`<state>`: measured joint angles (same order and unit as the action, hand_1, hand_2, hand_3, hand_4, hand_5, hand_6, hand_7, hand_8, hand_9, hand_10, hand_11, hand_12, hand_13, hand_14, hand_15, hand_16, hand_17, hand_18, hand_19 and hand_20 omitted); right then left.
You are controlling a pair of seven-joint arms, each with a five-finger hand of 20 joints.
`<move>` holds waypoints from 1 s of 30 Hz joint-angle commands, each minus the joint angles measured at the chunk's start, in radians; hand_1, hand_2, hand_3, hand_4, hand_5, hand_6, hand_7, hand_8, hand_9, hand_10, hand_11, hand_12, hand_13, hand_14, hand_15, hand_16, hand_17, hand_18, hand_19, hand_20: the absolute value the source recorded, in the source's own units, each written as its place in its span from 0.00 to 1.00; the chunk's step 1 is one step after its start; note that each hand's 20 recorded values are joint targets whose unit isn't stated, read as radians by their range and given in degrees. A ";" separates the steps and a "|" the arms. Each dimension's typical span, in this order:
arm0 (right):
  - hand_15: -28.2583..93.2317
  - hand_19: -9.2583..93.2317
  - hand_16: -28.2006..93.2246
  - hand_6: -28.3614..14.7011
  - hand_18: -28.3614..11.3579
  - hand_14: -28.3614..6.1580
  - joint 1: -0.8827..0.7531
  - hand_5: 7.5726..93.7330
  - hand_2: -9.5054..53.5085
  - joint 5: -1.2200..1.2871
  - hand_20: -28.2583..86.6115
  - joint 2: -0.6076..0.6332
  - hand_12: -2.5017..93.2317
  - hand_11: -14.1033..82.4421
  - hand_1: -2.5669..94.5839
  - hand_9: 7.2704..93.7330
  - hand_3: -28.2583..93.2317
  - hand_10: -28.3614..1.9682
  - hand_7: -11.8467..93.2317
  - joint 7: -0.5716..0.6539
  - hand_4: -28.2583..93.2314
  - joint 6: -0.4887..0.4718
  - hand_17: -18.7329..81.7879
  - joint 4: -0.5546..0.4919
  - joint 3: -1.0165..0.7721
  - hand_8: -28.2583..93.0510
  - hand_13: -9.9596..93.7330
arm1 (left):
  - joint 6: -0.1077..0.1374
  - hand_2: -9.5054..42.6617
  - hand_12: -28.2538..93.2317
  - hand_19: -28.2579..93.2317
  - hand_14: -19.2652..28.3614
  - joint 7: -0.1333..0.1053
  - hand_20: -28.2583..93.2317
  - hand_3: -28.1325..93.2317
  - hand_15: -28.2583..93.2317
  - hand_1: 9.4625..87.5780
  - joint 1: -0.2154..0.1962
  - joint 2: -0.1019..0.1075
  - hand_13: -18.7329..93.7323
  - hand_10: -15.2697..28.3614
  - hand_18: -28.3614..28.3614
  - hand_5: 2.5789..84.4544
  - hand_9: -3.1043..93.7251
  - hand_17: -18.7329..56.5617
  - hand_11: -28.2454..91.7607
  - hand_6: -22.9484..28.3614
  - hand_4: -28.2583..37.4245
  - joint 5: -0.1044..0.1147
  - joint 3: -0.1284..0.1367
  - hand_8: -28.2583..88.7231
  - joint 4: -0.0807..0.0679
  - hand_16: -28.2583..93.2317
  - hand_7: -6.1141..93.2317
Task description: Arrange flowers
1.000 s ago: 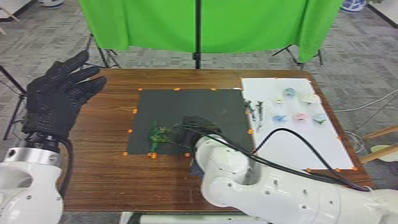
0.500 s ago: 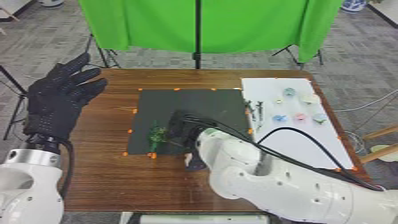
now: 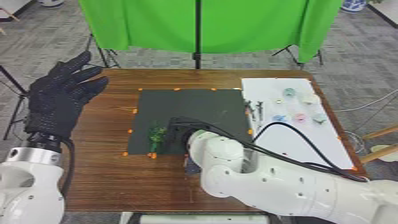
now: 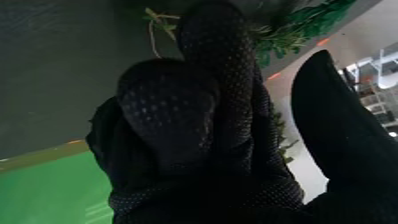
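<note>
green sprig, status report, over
Left hand open, left of dark mat. Right hand curled, beside green sprig on mat. Right hand partly hides greenery in wrist view.

Both arms which you operate, the left arm [image 3: 27,187] and the right arm [image 3: 275,185], have shiny white shells of rounded shape. On the right one, you can see small dark spots, similar to screws. Near the left wrist there is a silvery collar [image 3: 34,155] with small dark dots. A black cable [image 3: 70,162] runs at the left arm, and black cables [image 3: 306,137] at the right one. The left hand [image 3: 58,97] and the right hand [image 3: 182,131] wear black fabric gloves, with tiny pale dots on the fingers [image 4: 164,112].
</note>
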<state>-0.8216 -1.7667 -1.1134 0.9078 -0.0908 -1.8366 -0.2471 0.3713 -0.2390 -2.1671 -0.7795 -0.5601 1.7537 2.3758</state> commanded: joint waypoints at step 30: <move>0.74 1.00 0.38 0.54 0.23 0.68 -0.008 0.59 0.24 -0.136 0.65 -0.020 0.20 0.56 0.28 1.00 0.84 0.55 0.21 0.189 0.07 0.089 0.82 -0.025 0.007 0.14 1.00 | 0.018 0.41 0.31 0.77 0.98 0.003 0.29 0.86 0.69 0.15 -0.029 -0.010 0.38 0.81 0.94 0.40 0.34 0.15 0.48 0.65 0.00 -0.002 0.005 0.16 0.002 0.13 0.20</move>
<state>-0.8226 -1.8493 -1.1412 1.0787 -0.0207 -1.8399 -0.2369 0.3755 -0.2386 -2.1709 -0.7799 -0.5606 1.7544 2.3765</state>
